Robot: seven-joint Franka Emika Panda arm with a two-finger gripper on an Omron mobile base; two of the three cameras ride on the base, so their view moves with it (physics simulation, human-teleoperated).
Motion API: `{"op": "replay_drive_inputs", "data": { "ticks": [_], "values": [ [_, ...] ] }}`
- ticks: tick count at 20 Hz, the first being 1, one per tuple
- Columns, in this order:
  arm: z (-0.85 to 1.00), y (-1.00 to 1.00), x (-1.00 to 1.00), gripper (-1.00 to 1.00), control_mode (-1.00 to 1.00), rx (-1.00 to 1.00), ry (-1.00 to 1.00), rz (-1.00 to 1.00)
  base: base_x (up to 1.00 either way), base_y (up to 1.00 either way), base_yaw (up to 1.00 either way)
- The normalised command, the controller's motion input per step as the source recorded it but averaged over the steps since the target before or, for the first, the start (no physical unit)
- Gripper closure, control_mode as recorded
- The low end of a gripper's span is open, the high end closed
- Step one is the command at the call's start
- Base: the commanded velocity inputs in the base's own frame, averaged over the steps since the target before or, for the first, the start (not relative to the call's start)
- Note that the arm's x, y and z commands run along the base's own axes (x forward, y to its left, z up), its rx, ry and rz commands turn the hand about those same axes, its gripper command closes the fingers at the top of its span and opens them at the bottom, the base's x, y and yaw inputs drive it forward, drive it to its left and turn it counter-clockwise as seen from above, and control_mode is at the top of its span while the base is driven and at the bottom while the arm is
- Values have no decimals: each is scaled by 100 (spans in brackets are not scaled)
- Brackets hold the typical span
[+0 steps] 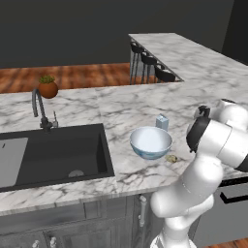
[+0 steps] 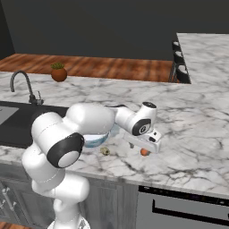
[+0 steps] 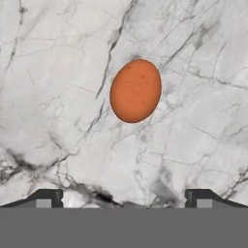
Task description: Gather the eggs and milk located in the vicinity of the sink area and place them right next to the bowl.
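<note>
In the hand view an orange-brown egg (image 3: 135,90) lies on the marble counter (image 3: 58,121) at about twelve o'clock from the gripper (image 3: 123,198), well clear of both finger tips, which stand wide apart with bare marble between them and clasp nothing. In the right base view the same egg (image 2: 144,152) sits just under the hand (image 2: 145,141), at roughly three o'clock from a pale yellowish egg (image 2: 105,151) that rests close beside the bowl (image 2: 96,139), whose blue rim shows past the arm. In the left base view the bowl (image 1: 150,142) stands on the counter (image 1: 97,109), white inside and holding nothing, with the pale egg (image 1: 170,158) at about four o'clock just off its rim and the milk (image 1: 162,122) at about one o'clock, upright and just behind it. The carton's face is too small for any writing to be read. The sink (image 1: 53,155) lies at nine o'clock from the bowl, well apart, its faucet (image 1: 39,109) at the far edge.
</note>
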Motion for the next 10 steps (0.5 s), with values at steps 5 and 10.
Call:
{"op": "replay_drive_inputs", "data": {
  "ticks": [5,10],
  "values": [
    [-14,-9,17,-100,-100,-1,1,0,0,0,0],
    [-14,-4,17,-100,-100,-2,0,0,0,0,0]
  ]
}}
